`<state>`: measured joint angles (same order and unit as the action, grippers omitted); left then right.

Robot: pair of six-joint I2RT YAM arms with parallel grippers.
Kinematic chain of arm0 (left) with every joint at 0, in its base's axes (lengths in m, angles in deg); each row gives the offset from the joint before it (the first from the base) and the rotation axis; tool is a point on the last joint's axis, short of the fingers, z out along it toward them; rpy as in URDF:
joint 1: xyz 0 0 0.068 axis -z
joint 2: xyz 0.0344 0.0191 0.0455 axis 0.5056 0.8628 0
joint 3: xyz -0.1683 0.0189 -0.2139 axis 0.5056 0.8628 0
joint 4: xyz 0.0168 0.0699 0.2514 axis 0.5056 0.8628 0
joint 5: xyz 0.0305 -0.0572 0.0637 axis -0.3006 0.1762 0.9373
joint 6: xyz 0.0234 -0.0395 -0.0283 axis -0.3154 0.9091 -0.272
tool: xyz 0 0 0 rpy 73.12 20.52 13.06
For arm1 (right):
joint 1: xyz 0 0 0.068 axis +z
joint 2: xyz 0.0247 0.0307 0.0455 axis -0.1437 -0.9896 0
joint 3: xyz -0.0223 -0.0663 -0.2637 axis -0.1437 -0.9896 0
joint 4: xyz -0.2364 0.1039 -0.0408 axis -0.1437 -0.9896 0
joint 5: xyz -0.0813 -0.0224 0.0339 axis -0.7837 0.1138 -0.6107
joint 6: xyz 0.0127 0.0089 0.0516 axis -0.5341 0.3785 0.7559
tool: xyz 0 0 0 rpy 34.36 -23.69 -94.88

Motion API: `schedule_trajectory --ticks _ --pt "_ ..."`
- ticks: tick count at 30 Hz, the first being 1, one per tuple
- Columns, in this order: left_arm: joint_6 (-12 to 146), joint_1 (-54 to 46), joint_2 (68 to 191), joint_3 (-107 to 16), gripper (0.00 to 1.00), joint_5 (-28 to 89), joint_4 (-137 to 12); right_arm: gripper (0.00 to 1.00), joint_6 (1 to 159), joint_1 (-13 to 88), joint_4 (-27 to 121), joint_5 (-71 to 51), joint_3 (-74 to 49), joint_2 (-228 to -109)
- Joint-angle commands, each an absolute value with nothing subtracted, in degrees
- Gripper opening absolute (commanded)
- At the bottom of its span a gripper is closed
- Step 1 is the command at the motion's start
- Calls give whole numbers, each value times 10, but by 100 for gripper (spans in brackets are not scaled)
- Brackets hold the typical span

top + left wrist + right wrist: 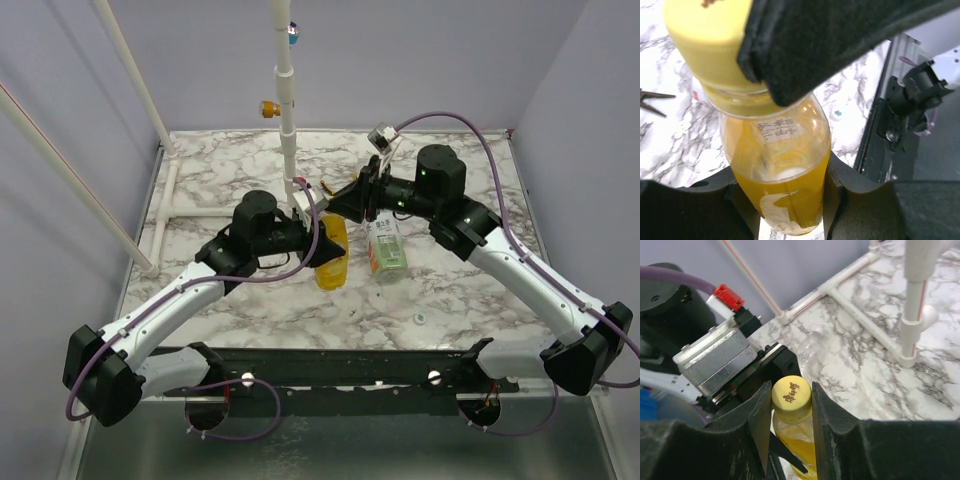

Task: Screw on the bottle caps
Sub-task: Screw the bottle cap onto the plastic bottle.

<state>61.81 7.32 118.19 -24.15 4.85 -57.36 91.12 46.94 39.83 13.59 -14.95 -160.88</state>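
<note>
We see the left gripper (785, 202) clamped on the lower body of the yellow bottle (777, 165). Its fingers (852, 192) stand narrow and press the clear, orange-tinted wall from both sides. From above, this bottle appears near the middle of the marble table (230, 160). We cannot tell whether its base touches the surface.

At the bottle's top sits the yellow cap (791, 394), red characters printed on its flat face. The right gripper (791, 402) reaches in from the opposite side to the left one. Its two dark fingers (832, 412) have the cap between them, one pad against each side of the rim — a narrow gap filled entirely by the cap. In the left wrist view one of those fingers crosses over the cap and the bottle's shoulder and hides part of both. How far the cap is seated on the neck we cannot tell.

The clear bottle (388, 250) with the green-and-white label lies on the table just to the right of the yellow bottle, apart from both grippers. A small whitish cap (420, 318) lies alone to the right of the yellow bottle and nearer the arm bases — nothing touches it.
</note>
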Motion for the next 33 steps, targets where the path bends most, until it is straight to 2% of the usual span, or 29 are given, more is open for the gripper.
schedule_trajectory --ticks 1,10,20,30,33 --pt "609 77 1191 -281 0 152 -596 28 898 508 327 23 -126 -1631" --pt "605 98 1224 -310 0 240 -589 28 902 563 288 -145 -92 -1666" --pt "606 102 1241 -314 0 265 -588 32 914 575 291 -190 -83 -1668" --pt "606 103 1229 -297 0 231 -578 61 922 575 300 -200 -76 -1649" --pt "607 103 1227 -291 0 223 -574 66 924 575 301 -201 -72 -1644"
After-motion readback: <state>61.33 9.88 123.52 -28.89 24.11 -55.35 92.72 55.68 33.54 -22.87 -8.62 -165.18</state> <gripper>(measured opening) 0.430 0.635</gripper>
